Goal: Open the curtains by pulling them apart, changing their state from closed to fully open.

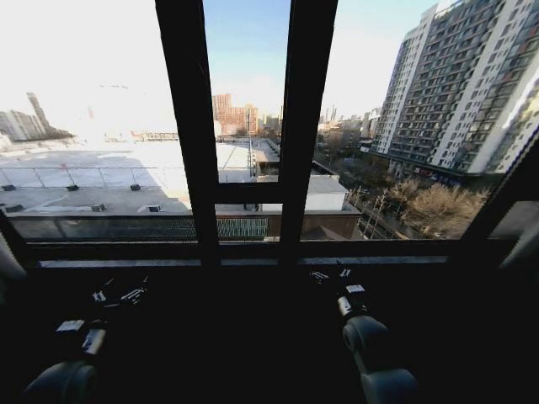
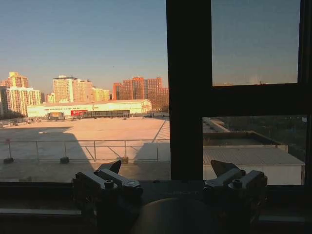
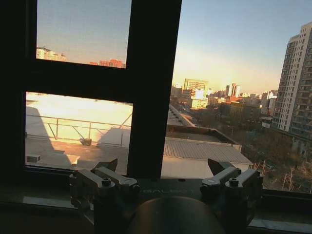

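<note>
Nearest, both arms hang low before the window sill. The left pincer (image 2: 165, 180) stands wide, holding nothing; the right pincer (image 3: 165, 176) likewise stands wide and empty. Beyond them, the black window frame (image 1: 244, 135) spans the view, its glass uncovered. The curtains appear as pale fabric (image 1: 10, 261) gathered at the far left edge, with a similar strip at the far right, so they look already drawn apart. Judged sheer and light, such cloth yields softly; grip a pleated edge.
</note>
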